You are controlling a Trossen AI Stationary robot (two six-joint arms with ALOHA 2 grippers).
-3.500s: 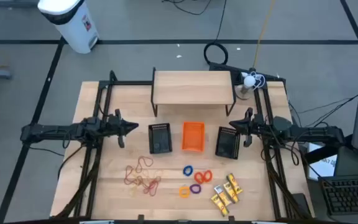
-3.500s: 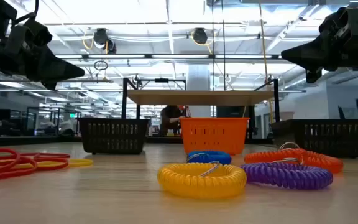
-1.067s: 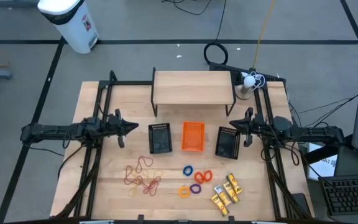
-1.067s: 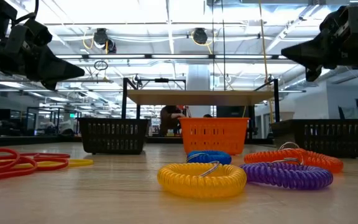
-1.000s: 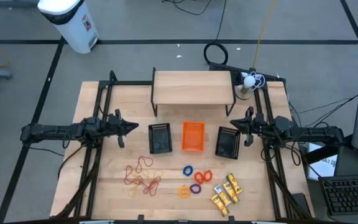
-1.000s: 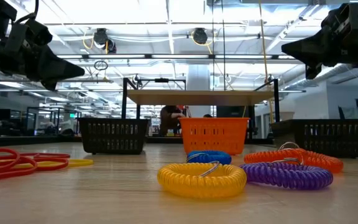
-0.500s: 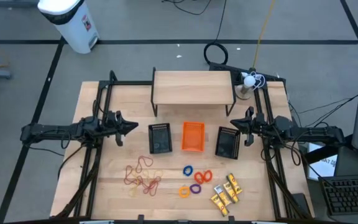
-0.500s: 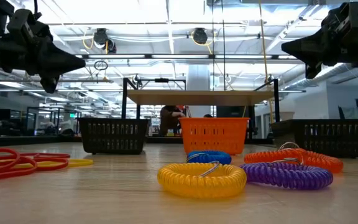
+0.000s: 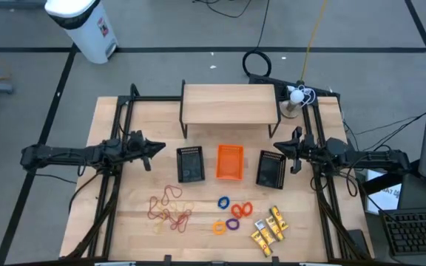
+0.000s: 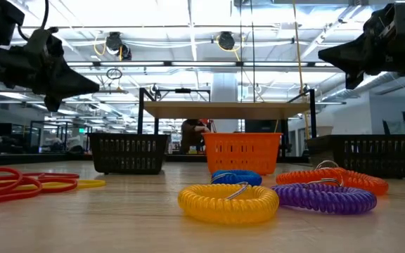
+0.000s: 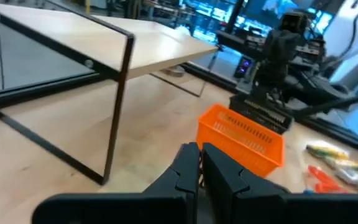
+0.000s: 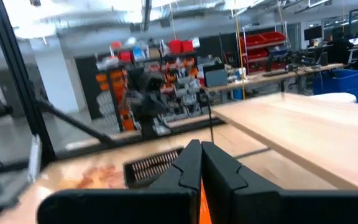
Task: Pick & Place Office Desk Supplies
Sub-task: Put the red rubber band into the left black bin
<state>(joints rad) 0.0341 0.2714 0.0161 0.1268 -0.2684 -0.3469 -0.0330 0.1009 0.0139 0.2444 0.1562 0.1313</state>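
Red, orange and tan rubber bands [image 9: 170, 210] lie on the table's near left. Small blue, orange, purple and red coil rings [image 9: 231, 214] lie near the middle, and yellow oblong pieces [image 9: 268, 229] sit to their right. My left gripper [image 9: 163, 147] hovers shut above the table's left side, pointing at the left black mesh tray [image 9: 190, 163]. My right gripper [image 9: 276, 152] hovers shut on the right, beside the right black mesh tray [image 9: 271, 169]. Both wrist views show closed fingers, left [image 11: 201, 155] and right [image 12: 201, 152], with nothing between them.
An orange tray [image 9: 229, 162] stands between the two black mesh trays. A wooden shelf on black legs [image 9: 230, 103] spans the far middle. Black frame rails [image 9: 117, 133] run along both table sides. A small white object [image 9: 296, 94] sits at the far right corner.
My left gripper has rolled about its own pointing line and its fingertips have dipped a little toward the table, while the hand stays in place. It stays shut.
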